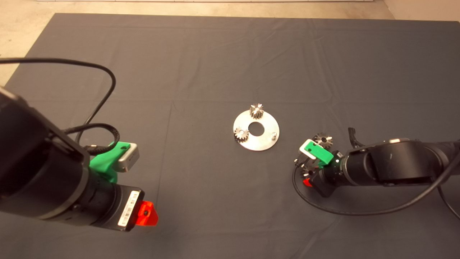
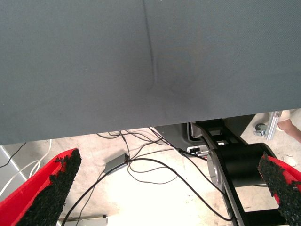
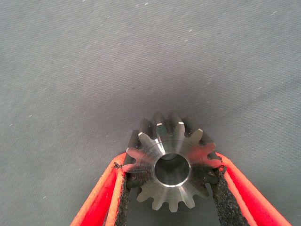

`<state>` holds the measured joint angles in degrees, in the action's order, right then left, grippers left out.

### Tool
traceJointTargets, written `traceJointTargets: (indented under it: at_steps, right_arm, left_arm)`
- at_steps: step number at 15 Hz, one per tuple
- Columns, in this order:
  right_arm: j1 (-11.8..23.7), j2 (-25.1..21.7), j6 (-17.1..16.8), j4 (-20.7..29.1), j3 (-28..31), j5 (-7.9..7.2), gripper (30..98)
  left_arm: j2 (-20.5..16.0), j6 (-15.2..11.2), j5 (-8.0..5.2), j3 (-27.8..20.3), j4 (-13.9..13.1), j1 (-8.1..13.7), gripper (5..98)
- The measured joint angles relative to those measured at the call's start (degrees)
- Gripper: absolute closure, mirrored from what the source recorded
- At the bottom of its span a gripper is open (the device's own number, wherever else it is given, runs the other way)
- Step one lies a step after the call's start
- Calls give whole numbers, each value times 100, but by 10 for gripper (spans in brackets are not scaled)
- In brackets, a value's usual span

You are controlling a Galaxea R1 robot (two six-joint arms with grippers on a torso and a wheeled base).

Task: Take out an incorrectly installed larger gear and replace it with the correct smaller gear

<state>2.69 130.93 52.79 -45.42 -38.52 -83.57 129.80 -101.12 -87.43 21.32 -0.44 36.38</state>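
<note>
Dark mat (image 3: pixel 141 56) is covering the desk beyond the right gripper (image 3: pixel 171 188), whose fingers (image 3: pixel 221 197) are grasping a gear (image 3: pixel 171 162); left gripper (image 2: pixel 164 188) is hanging released over floor cables (image 2: pixel 155 165).

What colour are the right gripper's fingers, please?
Red fingers with black pads, clearest in the right wrist view.

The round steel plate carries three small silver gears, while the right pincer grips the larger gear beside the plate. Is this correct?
Not quite. The round steel plate carries only two small silver gears, not three; the head view shows this, with a bare peg at the plate's edge. The rest holds: the right pincer grips the larger gear beside the plate.
</note>
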Motion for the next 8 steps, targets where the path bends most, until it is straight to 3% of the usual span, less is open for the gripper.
traceJointTargets:
  at_steps: [6,8]
  right_arm:
    - [14,30,24,5,2,-9,888]
    - [175,177,27,41,2,-15,888]
  left_arm:
    - [-1,2,0,0,-2,0,58]
    - [2,-1,1,0,-4,0,58]
